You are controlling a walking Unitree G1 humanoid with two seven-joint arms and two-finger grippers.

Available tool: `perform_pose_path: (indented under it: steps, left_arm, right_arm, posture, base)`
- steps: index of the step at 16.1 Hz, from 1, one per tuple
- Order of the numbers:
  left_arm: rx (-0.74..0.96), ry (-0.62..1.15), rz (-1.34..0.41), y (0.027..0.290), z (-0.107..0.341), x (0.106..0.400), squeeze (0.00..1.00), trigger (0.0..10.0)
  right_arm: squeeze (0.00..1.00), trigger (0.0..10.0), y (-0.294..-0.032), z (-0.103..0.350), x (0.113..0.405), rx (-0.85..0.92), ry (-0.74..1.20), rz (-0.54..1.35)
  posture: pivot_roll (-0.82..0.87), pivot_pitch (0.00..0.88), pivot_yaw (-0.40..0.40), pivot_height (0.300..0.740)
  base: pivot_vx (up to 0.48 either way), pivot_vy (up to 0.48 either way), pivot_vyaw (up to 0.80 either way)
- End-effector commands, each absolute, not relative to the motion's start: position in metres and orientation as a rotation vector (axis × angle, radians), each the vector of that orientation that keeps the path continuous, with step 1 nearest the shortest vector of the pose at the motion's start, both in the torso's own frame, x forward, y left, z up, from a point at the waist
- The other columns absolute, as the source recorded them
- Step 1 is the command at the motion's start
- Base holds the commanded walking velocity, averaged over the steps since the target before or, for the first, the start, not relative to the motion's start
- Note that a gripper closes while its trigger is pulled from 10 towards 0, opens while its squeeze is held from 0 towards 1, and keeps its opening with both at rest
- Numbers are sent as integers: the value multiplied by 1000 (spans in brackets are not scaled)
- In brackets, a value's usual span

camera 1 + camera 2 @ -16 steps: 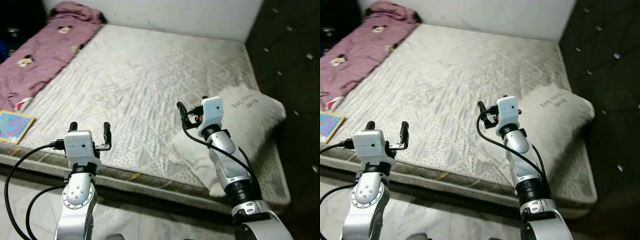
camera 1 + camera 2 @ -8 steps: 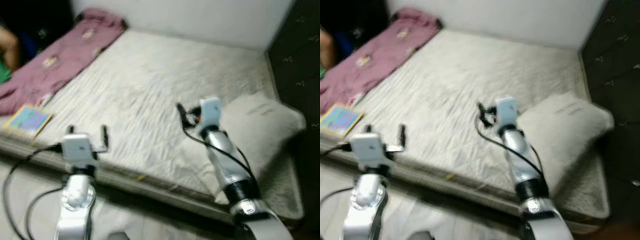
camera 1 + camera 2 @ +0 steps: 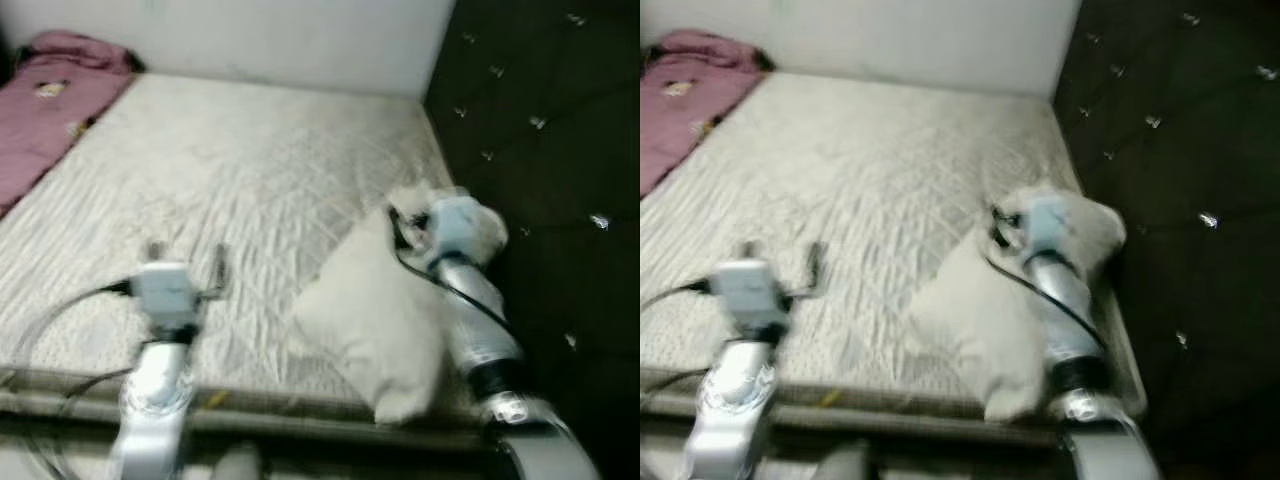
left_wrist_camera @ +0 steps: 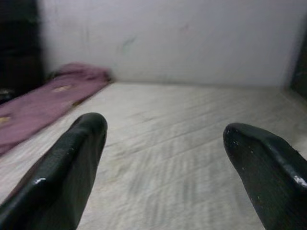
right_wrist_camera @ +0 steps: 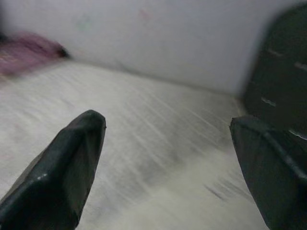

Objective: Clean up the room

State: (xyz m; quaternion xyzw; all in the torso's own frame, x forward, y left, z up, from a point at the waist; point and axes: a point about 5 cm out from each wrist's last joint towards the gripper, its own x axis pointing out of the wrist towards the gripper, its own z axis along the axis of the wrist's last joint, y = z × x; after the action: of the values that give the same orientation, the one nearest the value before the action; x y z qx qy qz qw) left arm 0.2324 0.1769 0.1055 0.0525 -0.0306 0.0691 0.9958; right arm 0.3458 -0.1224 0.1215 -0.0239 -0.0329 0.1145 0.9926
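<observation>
Left eye view is blurring. I'm holding both arms up over the mattress (image 3: 250,170) w/ nothing gripped, prob. for travel. Left gripper (image 4: 165,158) is hovering near the front edge, fingers apart. Right gripper (image 5: 168,165), fingers also apart, is hanging just above the pillow (image 3: 375,320) lying at the front right corner, by the headboard (image 3: 540,150).

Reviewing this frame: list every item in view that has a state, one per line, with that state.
left gripper: open, empty, held above the mattress.
right gripper: open, empty, over the pillow.
pillow: lying flat at the mattress corner beside the headboard.
pink blanket: rumpled along the mattress's far left edge.
mattress: bare, no sheet.
</observation>
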Motion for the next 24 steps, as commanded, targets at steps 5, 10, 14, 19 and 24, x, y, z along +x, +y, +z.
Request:
perform_pose_path:
  steps: [5, 10, 14, 19, 24]
  left_arm:
    - [90, -52, 144, 171, 105, 234, 0, 10000]
    - [66, -62, 185, 174, 107, 235, 0, 10000]
    - [97, -71, 222, 176, 109, 234, 0, 10000]
    - [118, -67, 294, 191, 111, 228, 0, 10000]
    - [119, -37, 358, 198, 110, 212, 0, 10000]
  right_arm:
    - [0, 10000, -132, 117, 345, -64, -59, 207]
    - [0, 10000, -131, 118, 345, -78, -64, 220]
    - [0, 10000, -126, 117, 344, -67, -63, 230]
    - [0, 10000, -113, 119, 342, -5, -45, 302]
    - [0, 10000, -106, 114, 330, 5, -25, 348]
  posture:
    - [-6, 0, -19, 740]
    - [-4, 0, -31, 740]
    - [5, 0, -39, 740]
    - [15, 0, -49, 740]
    - [26, 74, -61, 725]
  base:
    - [0, 0, 0]
    - [0, 0, 0]
    - [0, 0, 0]
    - [0, 0, 0]
    - [0, 0, 0]
